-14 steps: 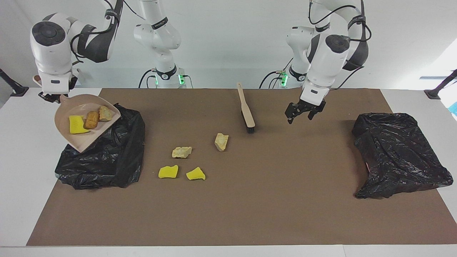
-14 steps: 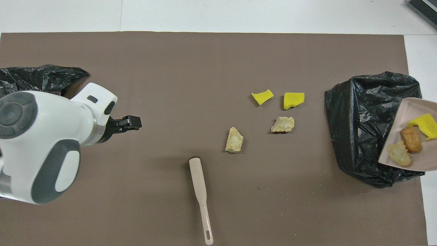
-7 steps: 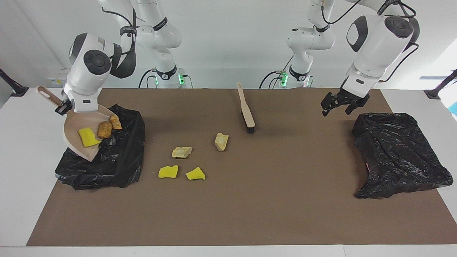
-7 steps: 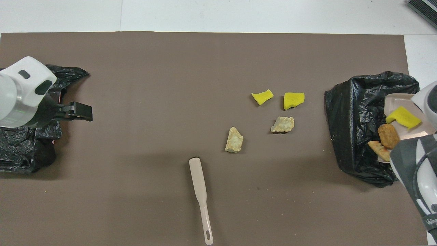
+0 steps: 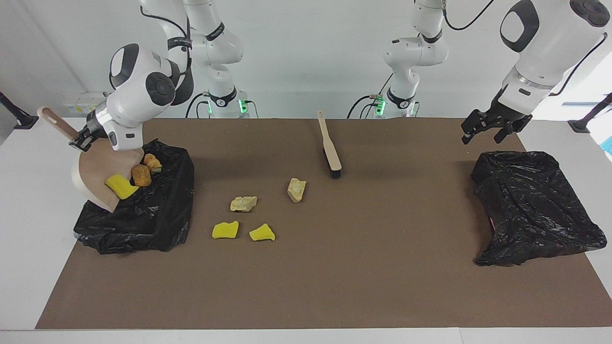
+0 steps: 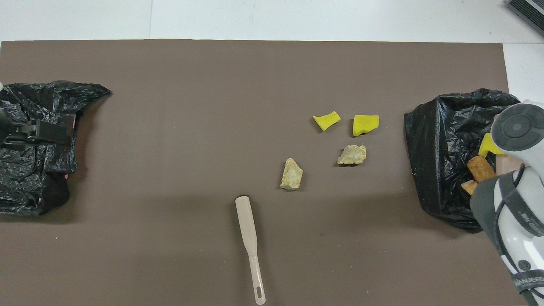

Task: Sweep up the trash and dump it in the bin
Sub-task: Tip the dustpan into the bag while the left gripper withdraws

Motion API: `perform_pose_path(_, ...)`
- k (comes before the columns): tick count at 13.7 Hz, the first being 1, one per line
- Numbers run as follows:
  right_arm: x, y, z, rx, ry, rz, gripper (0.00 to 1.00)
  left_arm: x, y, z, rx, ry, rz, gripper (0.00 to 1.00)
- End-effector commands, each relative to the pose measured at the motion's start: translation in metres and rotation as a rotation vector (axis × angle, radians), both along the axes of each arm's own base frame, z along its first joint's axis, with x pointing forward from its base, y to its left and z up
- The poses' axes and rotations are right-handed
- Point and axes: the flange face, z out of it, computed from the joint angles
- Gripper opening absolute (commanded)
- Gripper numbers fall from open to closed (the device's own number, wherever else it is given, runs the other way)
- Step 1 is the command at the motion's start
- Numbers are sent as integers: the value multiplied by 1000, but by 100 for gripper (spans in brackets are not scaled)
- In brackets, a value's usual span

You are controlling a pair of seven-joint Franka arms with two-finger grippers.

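Where chunks (image 5: 243,203) lie, brown mat (image 5: 363,286), white wall (image 5: 306,48)

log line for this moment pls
right gripper: shut on beige plastic dustpan, tipping | black bag-lined bin: under it | left gripper: open, idle

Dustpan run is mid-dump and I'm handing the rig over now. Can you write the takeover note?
Right hand: shut on the handle of the beige plastic dustpan, tilted steeply over the black plastic bin bag at the right arm's end.
Left hand: open, empty, over the other black bag.
In the pan, sliding toward its lip: yellow foam wedge, orange-brown lump, tan lump.
Left on the mat: two yellow wedges, two beige lumps.
Beige long-handled brush lies unheld.
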Motion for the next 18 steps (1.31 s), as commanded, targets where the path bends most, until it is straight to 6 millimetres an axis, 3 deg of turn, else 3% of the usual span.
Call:
perform_pose_path(1,-4,44,16,-95,40,46,0,9,2,3,3,19,-103,100)
perform_pose_path(3,-8,65,28,-139,52,52,0,9,7,3,3,16,-90,100)
perform_pose_path(8,-8,64,82,-85,4,24,0,10,5,4,3,8,-97,100)
perform_pose_path(11,-14,67,106,105,-107,-81,0,10,7,5,3,7,-94,100)
perform_pose_path(15,-16,89,89,327,-310,-297,0,10,6,4,3,8,-95,100)
perform_pose_path(18,-2,120,72,496,-473,-474,0,10,7,4,3,8,-94,100)
